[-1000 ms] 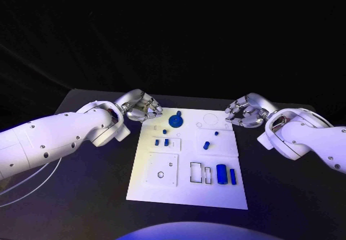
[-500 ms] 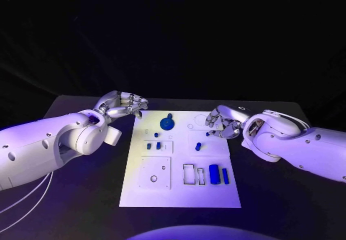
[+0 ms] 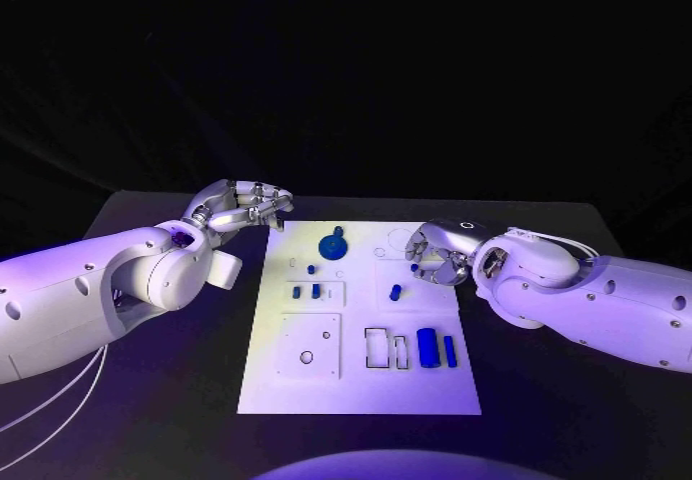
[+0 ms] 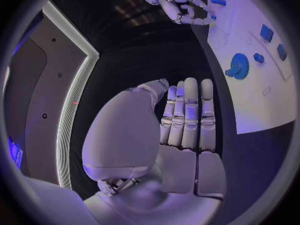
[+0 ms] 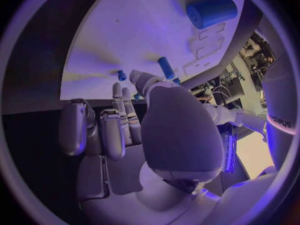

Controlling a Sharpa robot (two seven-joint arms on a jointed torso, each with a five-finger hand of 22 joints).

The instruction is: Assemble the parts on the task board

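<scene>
Task board [image 3: 361,385]: white plate, centre of the black table [image 3: 577,400], long axis running away from the robot

Blue gear [image 3: 335,246]: lies on the board's far end, toward its left edge; a small blue peg [image 3: 312,269] just nearer than it

Short blue pegs [image 3: 306,292]: a pair, set in a raised oblong plate on the board's left half

Blue pin [image 3: 395,293]: lies tilted on the board's right half, mid-length

Blue cylinder [image 3: 427,347] and a slim blue bar [image 3: 450,350]: side by side near the board's right edge, beside two empty rectangular slots [image 3: 385,349]

Left hand [image 3: 242,208]: off the board's far left corner, above the table; fingers extended and close together, holding nothing

Right hand [image 3: 437,252]: over the board's far right part, just beyond the blue pin; fingers loosely curled, nothing held; it covers part of the board there
</scene>
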